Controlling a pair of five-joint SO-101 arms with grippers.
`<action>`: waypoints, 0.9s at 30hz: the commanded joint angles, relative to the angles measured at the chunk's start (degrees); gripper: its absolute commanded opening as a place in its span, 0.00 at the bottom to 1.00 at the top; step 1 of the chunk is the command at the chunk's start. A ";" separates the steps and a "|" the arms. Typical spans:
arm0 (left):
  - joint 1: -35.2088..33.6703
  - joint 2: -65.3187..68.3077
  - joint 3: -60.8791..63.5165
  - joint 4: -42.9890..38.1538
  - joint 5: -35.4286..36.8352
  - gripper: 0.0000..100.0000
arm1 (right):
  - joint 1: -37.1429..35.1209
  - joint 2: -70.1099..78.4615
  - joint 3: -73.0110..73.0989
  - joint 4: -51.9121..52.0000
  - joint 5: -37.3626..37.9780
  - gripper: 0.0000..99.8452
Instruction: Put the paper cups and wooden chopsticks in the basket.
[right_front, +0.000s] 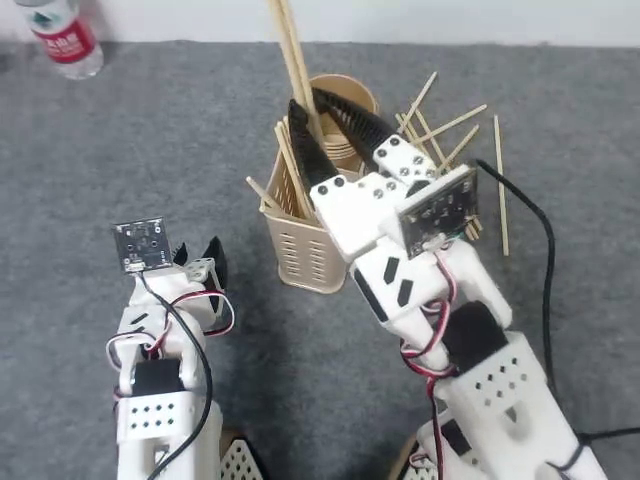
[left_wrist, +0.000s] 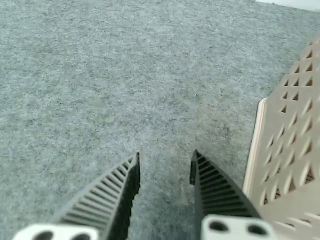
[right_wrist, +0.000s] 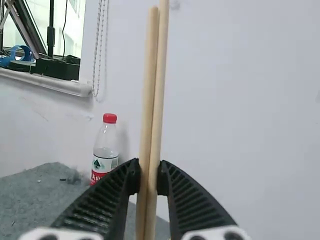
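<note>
A tan slotted basket stands mid-table, holding a stack of paper cups and several wooden chopsticks. My right gripper hovers over the basket's mouth, shut on a pair of chopsticks that stick upward; in the right wrist view the pair stands between the gripper's closed fingers. Several loose chopsticks lie on the grey mat to the right of the basket. My left gripper rests low at the left of the basket, open and holding nothing, with the basket wall close beside it.
A plastic bottle with a red label stands at the far left corner of the mat, also seen as the bottle in the right wrist view. A black cable runs along the right arm. Grey carpet lies open ahead of the left gripper.
</note>
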 joint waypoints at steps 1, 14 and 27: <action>0.35 -0.62 -0.66 -1.76 -0.53 0.17 | -0.13 0.04 4.22 -5.85 -0.79 0.01; 0.35 -0.62 -0.66 -1.93 -0.53 0.17 | 0.13 -0.04 14.77 -15.87 -0.44 0.04; 0.35 -0.62 -0.66 -1.85 -0.53 0.17 | 1.36 -0.40 6.77 -3.21 -0.35 0.17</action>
